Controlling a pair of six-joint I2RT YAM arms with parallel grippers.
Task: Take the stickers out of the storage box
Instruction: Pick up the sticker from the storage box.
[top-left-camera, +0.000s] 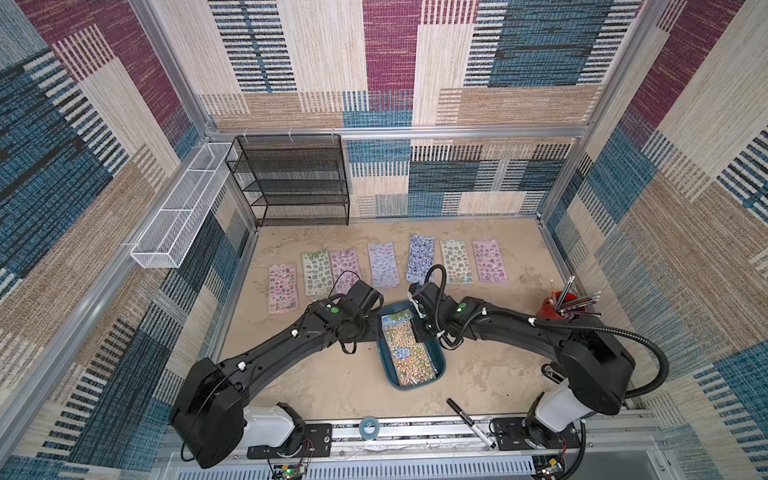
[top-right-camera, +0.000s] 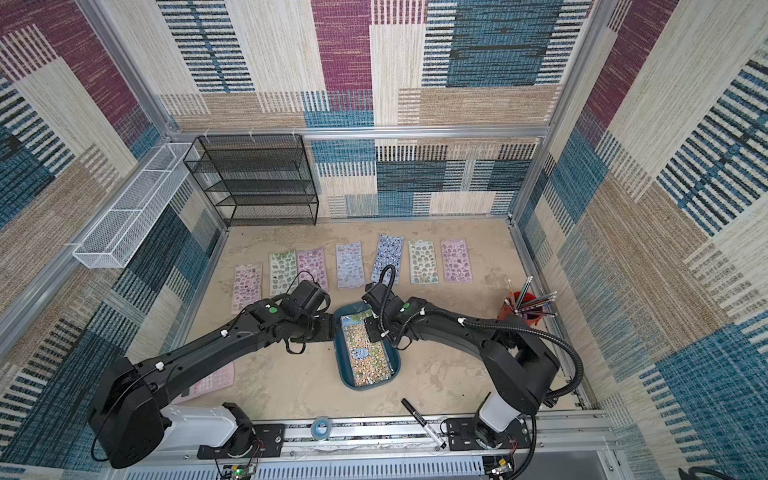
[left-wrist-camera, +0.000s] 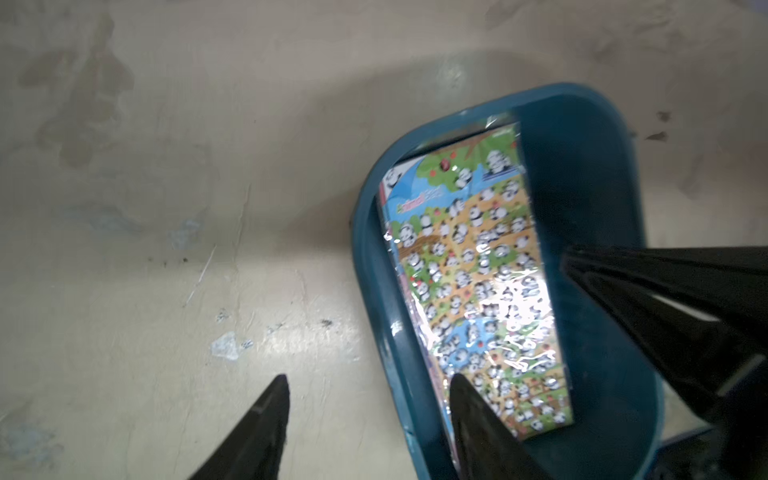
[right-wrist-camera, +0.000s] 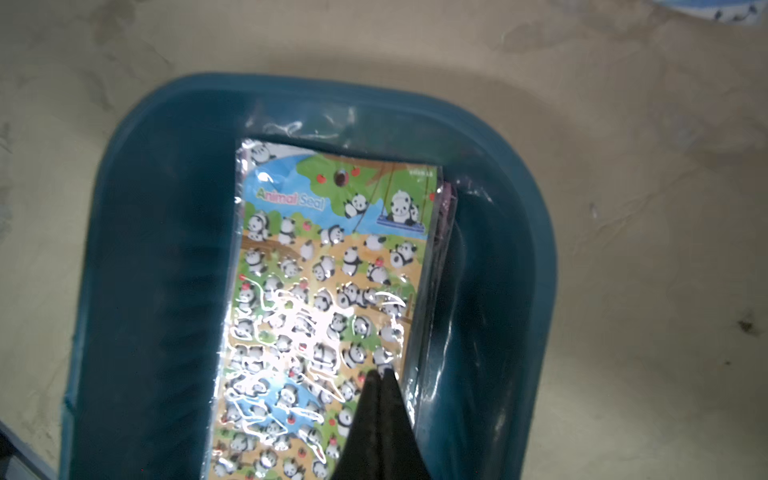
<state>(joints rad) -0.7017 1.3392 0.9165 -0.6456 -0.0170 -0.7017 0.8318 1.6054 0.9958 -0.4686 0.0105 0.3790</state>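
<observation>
Several stickers stacked flat inside storage box, panda-printed sheet uppermost. Above stack, right gripper closed tight, tips over sheet's edge; contact not determinable. Beside it, left gripper spread apart, box wall straddled: one finger over sheet, one over table. Seven further sheets laid in row on table beyond box.
</observation>
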